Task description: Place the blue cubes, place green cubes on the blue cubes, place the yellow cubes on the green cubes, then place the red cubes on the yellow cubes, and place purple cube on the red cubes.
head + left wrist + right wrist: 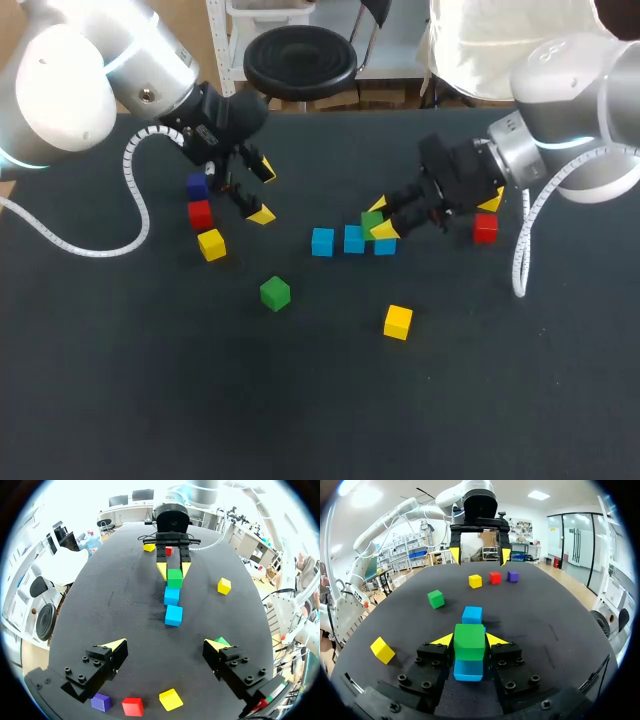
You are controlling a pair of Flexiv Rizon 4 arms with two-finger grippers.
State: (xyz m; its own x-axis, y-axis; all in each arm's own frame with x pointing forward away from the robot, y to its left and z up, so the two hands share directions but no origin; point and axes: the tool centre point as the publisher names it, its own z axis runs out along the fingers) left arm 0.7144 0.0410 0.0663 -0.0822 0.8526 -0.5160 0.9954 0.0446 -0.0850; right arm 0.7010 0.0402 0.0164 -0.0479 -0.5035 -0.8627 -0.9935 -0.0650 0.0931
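The right jaws grip a green cube (469, 641) just above the gap between the middle and 3 o'clock end blue cubes of a three-cube blue row (354, 239) mid-worktop (120, 400). The left jaws stand wide at the row's 10 o'clock, beside a purple cube (197, 185), red cube (200, 213) and yellow cube (211, 244). A loose green cube (275, 293) lies at 7 o'clock.

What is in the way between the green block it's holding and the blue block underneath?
Nothing that I can see. The green cube, held in the right jaws, sits directly over the gap between the middle and end blue cubes, with no other cube between them.
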